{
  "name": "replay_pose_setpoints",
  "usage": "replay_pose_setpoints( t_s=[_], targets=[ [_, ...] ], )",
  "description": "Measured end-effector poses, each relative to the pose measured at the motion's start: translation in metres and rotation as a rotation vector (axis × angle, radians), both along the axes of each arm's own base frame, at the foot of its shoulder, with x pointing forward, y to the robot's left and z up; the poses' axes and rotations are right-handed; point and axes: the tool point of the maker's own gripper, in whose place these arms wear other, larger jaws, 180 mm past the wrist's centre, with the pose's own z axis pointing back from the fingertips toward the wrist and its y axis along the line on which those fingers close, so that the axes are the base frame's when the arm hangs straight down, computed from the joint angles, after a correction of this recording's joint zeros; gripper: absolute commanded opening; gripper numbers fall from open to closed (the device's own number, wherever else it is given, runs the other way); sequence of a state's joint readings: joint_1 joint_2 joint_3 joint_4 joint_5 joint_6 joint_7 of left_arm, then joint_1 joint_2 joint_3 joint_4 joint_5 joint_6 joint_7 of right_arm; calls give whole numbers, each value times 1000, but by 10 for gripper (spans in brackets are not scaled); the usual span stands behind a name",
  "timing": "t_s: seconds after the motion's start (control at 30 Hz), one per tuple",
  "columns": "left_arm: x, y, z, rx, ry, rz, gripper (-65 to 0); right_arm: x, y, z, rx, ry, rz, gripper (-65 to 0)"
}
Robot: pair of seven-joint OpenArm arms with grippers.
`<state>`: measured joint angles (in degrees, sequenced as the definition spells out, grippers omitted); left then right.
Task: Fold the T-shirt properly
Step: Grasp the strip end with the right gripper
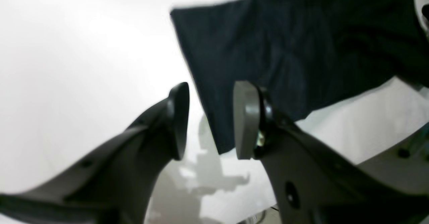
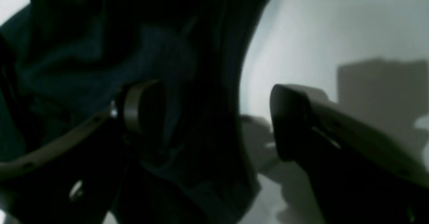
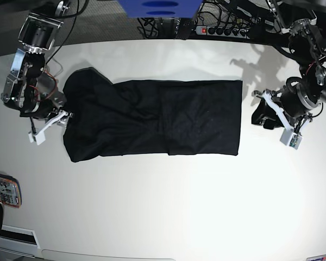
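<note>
Your T-shirt (image 3: pixel 152 117) lies flat mid-table (image 3: pixel 163 206), a long black band folded lengthwise, rumpled at its 9 o'clock end. Your left gripper (image 3: pixel 271 115) sits just off its 3 o'clock hem, jaws spread, empty. Your right gripper (image 3: pixel 50 124), at 9 o'clock, jaws apart, grasps nothing.

Evenly and brightly lit from overhead in the base view, with sharp focus and hard arm shadows on the white desk (image 3: pixel 152 206) at upper right. Blown out to glare across the left half of the left wrist view, soft all over, a grey shadow at bottom centre. Adequately lit and slightly soft in the right wrist view, the T-shirt's folds and edge readable.
</note>
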<state>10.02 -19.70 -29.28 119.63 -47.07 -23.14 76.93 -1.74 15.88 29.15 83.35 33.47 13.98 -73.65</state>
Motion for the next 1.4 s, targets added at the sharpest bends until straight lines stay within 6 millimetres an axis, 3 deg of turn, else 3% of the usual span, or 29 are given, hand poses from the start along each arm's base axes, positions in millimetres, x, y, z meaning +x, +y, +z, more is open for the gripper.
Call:
replay_pose_setpoints(
  t_s=[0.1, 0.23, 0.43, 0.63, 0.8, 1.17, 1.2, 1.3, 1.4],
  targets=[
    [3, -1, 6, -46, -80, 26, -436, 9, 4, -4, 18, -49, -13, -185],
    [-12, 0, -5, -56, -66, 47, -436, 17, 12, -11, 43, -73, -12, -185],
    [-11, 1, -4, -56, -76, 50, -436, 18, 20, -10, 51, -79, -9, -185],
    [-11, 1, -4, -57, -77, 50, -436, 21, 51, -10, 122, -92, 6, -185],
    [-11, 1, -4, -56, -77, 50, -436, 21, 53, -10, 131, -93, 10, -196],
    [-11, 1, -4, -56, -77, 51, -436, 18, 59, -16, 148, -73, 1, -424],
    [-11, 1, -4, -56, -76, 51, -436, 17, 59, -16, 149, -71, 1, -459],
    [-11, 1, -4, -56, -77, 51, -436, 14, 59, -19, 147, -53, 4, -650],
    [-11, 1, -4, -56, -77, 50, -436, 13, 60, -20, 153, -48, 3, -650]
  ],
)
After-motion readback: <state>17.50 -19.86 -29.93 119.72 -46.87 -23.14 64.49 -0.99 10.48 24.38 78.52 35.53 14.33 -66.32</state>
